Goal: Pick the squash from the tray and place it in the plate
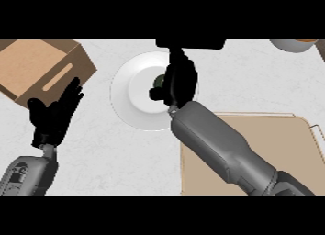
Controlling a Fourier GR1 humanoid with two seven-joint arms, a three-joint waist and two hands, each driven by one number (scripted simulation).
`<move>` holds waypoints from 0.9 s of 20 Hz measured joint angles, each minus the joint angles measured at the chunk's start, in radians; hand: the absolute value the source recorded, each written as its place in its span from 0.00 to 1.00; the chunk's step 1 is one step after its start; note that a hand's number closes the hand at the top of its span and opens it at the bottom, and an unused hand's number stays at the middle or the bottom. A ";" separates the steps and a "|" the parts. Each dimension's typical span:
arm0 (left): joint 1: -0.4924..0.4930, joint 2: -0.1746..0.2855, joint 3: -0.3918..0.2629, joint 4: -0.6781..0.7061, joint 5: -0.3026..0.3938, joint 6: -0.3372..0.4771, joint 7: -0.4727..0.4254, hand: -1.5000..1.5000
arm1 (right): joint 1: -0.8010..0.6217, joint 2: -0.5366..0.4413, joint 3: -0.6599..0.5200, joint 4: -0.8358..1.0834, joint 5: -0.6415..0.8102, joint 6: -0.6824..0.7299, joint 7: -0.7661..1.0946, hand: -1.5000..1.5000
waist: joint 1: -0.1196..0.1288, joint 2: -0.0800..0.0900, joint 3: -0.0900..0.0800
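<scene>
The white plate [135, 103] lies at the middle of the counter. My right hand [180, 75] reaches over it from the lower right, with the forearm crossing the plate's right rim. Its fingers curl round the squash [159, 81], of which only a small dark green patch shows at the hand's left side, above the plate's centre. Whether the squash touches the plate is hidden. The tan tray [294, 137] lies at the right, partly under the right forearm, with nothing showing on it. My left hand [55, 117] rests open at the left, fingers up.
A cardboard box [40, 66] stands at the back left, close to the left hand's fingertips. A round container [294, 44] sits at the back right corner. A dark strip of the counter's edge runs down the far right.
</scene>
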 measured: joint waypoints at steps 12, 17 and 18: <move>0.007 -0.001 0.014 0.012 -0.001 -0.009 -0.004 0.50 | 0.029 0.000 -0.016 -0.281 -0.165 -0.224 -0.043 0.00 | -0.010 -0.003 0.000; 0.028 0.005 0.027 -0.011 0.001 -0.019 -0.004 0.50 | 0.112 0.002 -0.008 -0.360 -0.294 -0.284 -0.142 0.00 | -0.022 -0.004 0.000; 0.031 0.003 0.027 -0.029 -0.002 -0.011 0.013 0.50 | 0.133 0.002 -0.007 -0.370 -0.314 -0.295 -0.178 0.00 | -0.024 -0.005 0.000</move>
